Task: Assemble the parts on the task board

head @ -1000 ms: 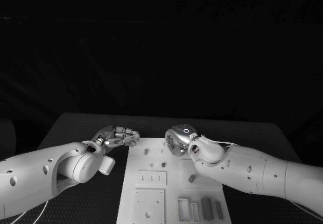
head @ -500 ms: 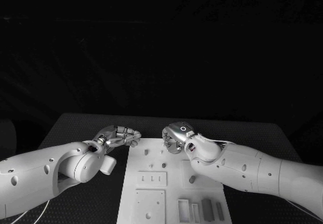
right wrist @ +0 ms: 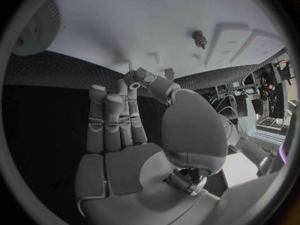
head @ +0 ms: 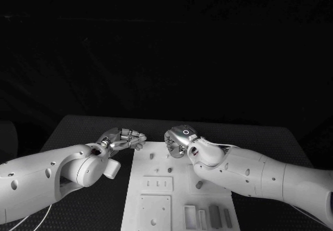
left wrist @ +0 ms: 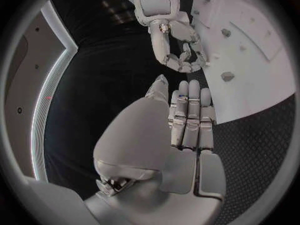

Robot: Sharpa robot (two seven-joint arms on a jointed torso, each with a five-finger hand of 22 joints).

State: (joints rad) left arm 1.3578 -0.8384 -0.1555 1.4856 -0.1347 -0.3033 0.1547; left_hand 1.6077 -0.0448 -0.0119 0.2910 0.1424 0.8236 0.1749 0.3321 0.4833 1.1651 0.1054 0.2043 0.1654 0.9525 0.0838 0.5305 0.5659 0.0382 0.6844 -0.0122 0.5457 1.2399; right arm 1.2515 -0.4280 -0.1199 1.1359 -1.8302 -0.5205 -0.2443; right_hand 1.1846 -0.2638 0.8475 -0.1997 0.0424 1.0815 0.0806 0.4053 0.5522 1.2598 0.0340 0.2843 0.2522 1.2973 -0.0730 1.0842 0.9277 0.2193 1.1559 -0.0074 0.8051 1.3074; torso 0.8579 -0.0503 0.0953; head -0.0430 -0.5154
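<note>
Head view: task board [head: 156,192] lies at 6 o'clock of the black table [head: 76,127], running up toward centre. Left arm [head: 48,175] enters from 8 o'clock, forearm angled up toward the board's far left corner; left hand [head: 123,139] sits just off that corner over the table, fingers curled in toward the palm, nothing seen in them. In the left wrist view the left hand [left wrist: 187,120] shows fingers lying side by side and close together, tips near the board edge [left wrist: 250,105], no part between them. Right arm [head: 263,175] comes in from 4 o'clock across the board's right half; right hand [head: 179,139] is over the board's far end, back of the hand up, fingers bent downward. Cannot tell from the head view whether it touches the board. Right wrist view: right hand [right wrist: 125,130], fingers fairly straight and close together, thumb reaching across to the fingertips, tips close to the board's far edge, holding a small ringed part. Small parts [head: 169,169] stand on the board's middle area; more parts [head: 213,215] lie in slots at the near end, around 5 o'clock. The two hands are near each other, apart, at the board's far end.
</note>
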